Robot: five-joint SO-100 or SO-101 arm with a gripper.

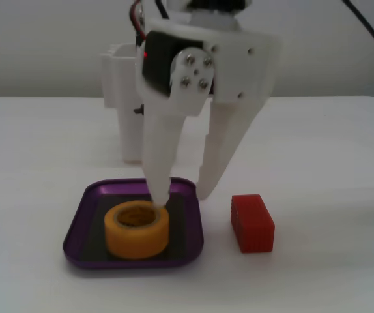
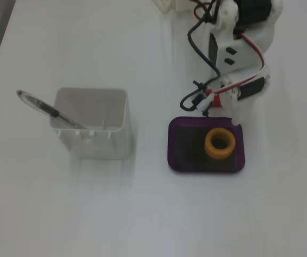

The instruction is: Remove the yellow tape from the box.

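- Fixed views, two of them, covered the white table (image 1: pixel 343 163) from the front and from above.
- At the left of the view from above stood a tall white container (image 2: pixel 94 126), with a pen (image 2: pixel 46 108) leaning out of it toward the left; in the front view the same container (image 1: pixel 127 98) sat at the back, largely behind the arm.
- Left of centre in the front view lay the box (image 1: pixel 83 225), a shallow purple tray, and the yellow tape (image 1: pixel 137 229) sat flat inside it, hollow centre upward; from above, the yellow tape (image 2: pixel 220 143) lay in the right half of the box (image 2: pixel 185 144).
- Over the tray hung the gripper (image 1: pixel 180 195), its two white fingers spread apart: one fingertip (image 1: pixel 159 194) hung short of the roll's centre hole, the other finger (image 1: pixel 208 186) came down just past the tray's right rim. Nothing was pinched.
- Right of the tray in the front view lay a red block (image 1: pixel 252 223), apart from it.
- From above, the arm (image 2: pixel 242 48) with its red and black wires covered that block.
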